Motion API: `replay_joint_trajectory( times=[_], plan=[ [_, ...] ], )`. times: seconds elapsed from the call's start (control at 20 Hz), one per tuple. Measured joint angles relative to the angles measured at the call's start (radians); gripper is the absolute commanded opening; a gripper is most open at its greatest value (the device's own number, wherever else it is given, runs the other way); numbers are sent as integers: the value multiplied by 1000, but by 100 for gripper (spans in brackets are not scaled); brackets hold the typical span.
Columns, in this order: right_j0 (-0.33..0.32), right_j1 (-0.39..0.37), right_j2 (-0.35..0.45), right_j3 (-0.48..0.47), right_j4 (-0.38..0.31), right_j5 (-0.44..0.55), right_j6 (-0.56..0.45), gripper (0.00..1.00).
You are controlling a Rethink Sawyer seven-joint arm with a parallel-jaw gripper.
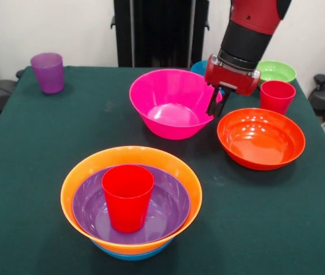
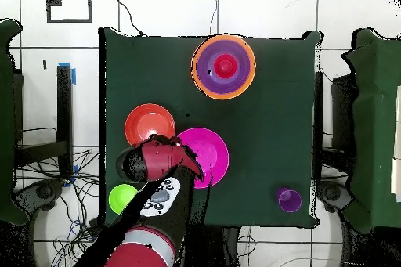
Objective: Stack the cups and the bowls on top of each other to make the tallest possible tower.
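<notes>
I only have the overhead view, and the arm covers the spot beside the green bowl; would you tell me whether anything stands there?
Observer: Yes, a red cup stands upright beside the green bowl, just behind the red-orange bowl.
Operator: Thank you. Is anything under the orange bowl?
Observer: A blue bowl sits beneath it; only its lower edge shows.
Operator: How low is the gripper?
Observer: It hangs level with the rim of the pink bowl, on the side toward the red-orange bowl.
</notes>
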Motion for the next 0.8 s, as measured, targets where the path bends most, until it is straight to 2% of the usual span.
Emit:
replay_joint_trajectory(
  times=[0.3,0.35,0.8],
  plan=[
    [0,10,-2,0,5,-5,0,0],
    [0,11,-3,0,7,-5,0,100],
    [4,36,-17,0,7,-5,0,100]
  ],
)
